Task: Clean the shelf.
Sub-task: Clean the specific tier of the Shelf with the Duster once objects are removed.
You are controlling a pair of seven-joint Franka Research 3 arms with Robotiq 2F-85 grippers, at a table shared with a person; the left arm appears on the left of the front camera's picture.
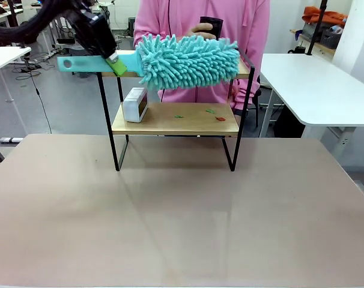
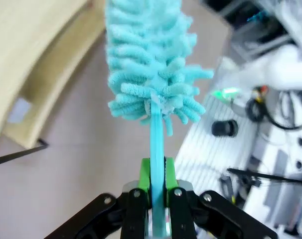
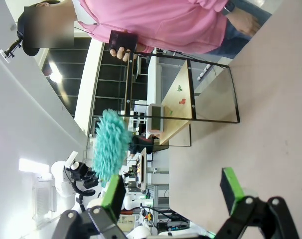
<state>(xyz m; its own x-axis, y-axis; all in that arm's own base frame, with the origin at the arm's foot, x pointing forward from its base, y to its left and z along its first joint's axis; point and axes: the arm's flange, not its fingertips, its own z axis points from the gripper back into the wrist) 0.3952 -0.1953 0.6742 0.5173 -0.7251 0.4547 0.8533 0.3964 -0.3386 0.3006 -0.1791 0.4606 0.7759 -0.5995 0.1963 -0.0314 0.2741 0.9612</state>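
Duster (image 1: 188, 60) above the shelf (image 1: 170, 123) top — box (image 1: 135, 104) on lower board, left.

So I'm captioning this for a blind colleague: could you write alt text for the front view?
The left gripper, shut on the handle of a turquoise duster, holds its fluffy head across the top board of the two-tier shelf. On the lower board sit a white box and red and green scraps; a person in pink stands behind.

Bright, even light lays a soft sheen on the tabletop (image 1: 182, 228) before the shelf (image 1: 170, 120). Wrist views warp at edges; left background blurs.
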